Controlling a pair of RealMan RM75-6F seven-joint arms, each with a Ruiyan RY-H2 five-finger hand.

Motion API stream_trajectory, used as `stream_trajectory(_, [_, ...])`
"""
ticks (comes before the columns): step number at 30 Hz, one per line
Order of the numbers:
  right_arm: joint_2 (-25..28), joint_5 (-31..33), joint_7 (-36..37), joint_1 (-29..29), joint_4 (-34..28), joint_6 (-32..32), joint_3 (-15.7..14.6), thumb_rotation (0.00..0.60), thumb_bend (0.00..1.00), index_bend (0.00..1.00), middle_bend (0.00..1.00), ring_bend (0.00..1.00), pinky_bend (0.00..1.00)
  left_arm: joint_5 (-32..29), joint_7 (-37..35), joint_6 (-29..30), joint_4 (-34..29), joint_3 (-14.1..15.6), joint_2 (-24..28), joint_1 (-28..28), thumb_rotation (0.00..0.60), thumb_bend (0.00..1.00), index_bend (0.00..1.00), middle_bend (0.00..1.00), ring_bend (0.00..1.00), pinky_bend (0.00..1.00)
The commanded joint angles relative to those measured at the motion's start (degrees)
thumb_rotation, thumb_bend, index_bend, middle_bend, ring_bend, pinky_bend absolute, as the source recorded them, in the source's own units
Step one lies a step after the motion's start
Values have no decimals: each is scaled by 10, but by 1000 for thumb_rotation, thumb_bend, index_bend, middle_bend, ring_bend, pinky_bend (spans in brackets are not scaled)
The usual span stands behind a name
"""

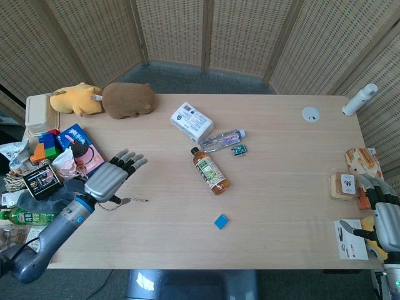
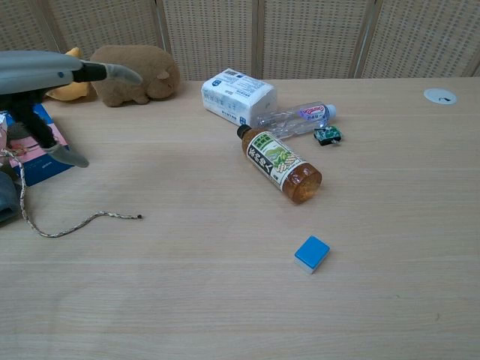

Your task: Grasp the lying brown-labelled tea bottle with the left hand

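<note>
The tea bottle [image 1: 210, 170] lies on its side mid-table, black cap toward the far side, amber tea at its near end; the chest view shows its label [image 2: 279, 164]. My left hand [image 1: 111, 177] hovers over the table well left of the bottle, fingers spread and empty; in the chest view my left hand [image 2: 46, 81] enters at the upper left. My right hand [image 1: 387, 220] hangs off the table's right edge with fingers apart, holding nothing.
A clear water bottle [image 1: 222, 139], a white tissue pack [image 1: 191, 120] and a small green item [image 1: 239, 149] lie just beyond the tea bottle. A blue block [image 1: 220, 221] sits nearer me. A cord [image 2: 67, 223], snack packs [image 1: 78, 147] and two plush toys [image 1: 128, 100] crowd the left.
</note>
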Motion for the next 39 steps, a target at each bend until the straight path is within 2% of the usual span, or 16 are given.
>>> stream_trajectory(1, [0,4,3,-3,0,2,1,600,15,0,0,0,0,-13,5,-36,50,-17,-53,-43,600,0,0,0,0,0])
stream_trajectory(9, [15,15,10,-17,1,16,3,600,16,0,0,0,0,-26,-3,-101,168,-38,-168,-129,600,0,0,0,0,0])
stream_trajectory(21, [43,36,29,-55,2,51,1,600,16,0,0,0,0,9,-66,-152,369,-53,-326,-250,600,0,0,0,0,0])
stream_trajectory(30, [51,54,38,-79,4,67,0,600,16,0,0,0,0,16,-117,-197,502,-60,-415,-329,600,0,0,0,0,0])
stream_trajectory(39, [56,65,45,-99,1,81,1,600,15,0,0,0,0,20,-142,-233,601,-49,-469,-375,600,0,0,0,0,0])
